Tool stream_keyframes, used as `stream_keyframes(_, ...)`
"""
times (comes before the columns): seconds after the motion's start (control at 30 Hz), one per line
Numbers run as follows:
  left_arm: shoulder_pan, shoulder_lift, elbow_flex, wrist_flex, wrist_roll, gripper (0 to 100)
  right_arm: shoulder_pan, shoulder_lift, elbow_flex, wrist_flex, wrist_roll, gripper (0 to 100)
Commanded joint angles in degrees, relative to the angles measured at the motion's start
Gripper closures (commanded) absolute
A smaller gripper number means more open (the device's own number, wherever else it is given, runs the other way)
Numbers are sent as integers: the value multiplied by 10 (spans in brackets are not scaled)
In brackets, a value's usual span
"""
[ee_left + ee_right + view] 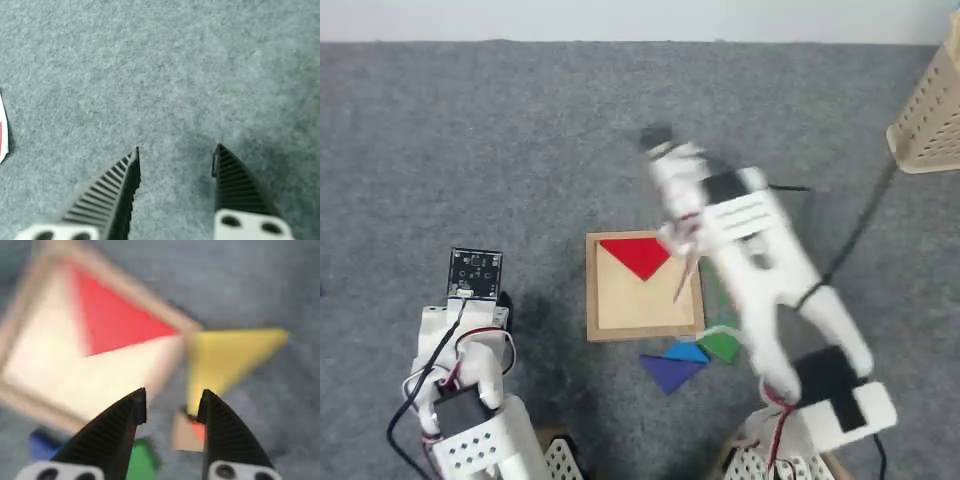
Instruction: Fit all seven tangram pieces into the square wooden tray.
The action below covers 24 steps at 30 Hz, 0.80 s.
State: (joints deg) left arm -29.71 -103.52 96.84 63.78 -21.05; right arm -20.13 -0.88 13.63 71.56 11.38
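We've got the square wooden tray point(591, 290) mid-table, flat red triangle point(640, 255) seated along its far edge, flat yellow triangle point(225, 360) just outside the rim. Our right gripper point(172, 401) hangs above, fingers narrowly parted, empty; closing here could snag that rim and shunt the tray. Our left gripper point(177, 155) gapes over grey table point(470, 130). No legible writing.

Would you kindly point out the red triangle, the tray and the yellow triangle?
red triangle point(640, 255), high view, its middle.
tray point(625, 302), high view, bare floor.
yellow triangle point(220, 357), right wrist view, its middle.
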Motion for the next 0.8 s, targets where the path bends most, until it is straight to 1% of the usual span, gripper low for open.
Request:
stream_keyframes(0.0, 3, -5, -3, 4, -5, 781, 44, 48, -63, -12, -25, 761)
stream_keyframes(0.1, 3, -5, -3, 4, -5, 780, 24, 131, -131, -6, -71, 700)
stream_keyframes(0.27, 3, -5, -3, 4, -5, 781, -3, 262, -258, 9, -134, 693)
stream_keyframes(0.4, 3, -5, -3, 4, -5, 781, -9, 349, -342, 36, -147, 692)
stream_keyframes(0.5, 3, -5, -3, 4, -5, 781, -1, 393, -374, 56, -149, 692)
stream_keyframes(0.63, 3, -5, -3, 4, -5, 781, 24, 425, -397, 69, -189, 692)
stream_keyframes(0.77, 3, -5, -3, 4, -5, 781, 45, 430, -397, 86, -190, 692)
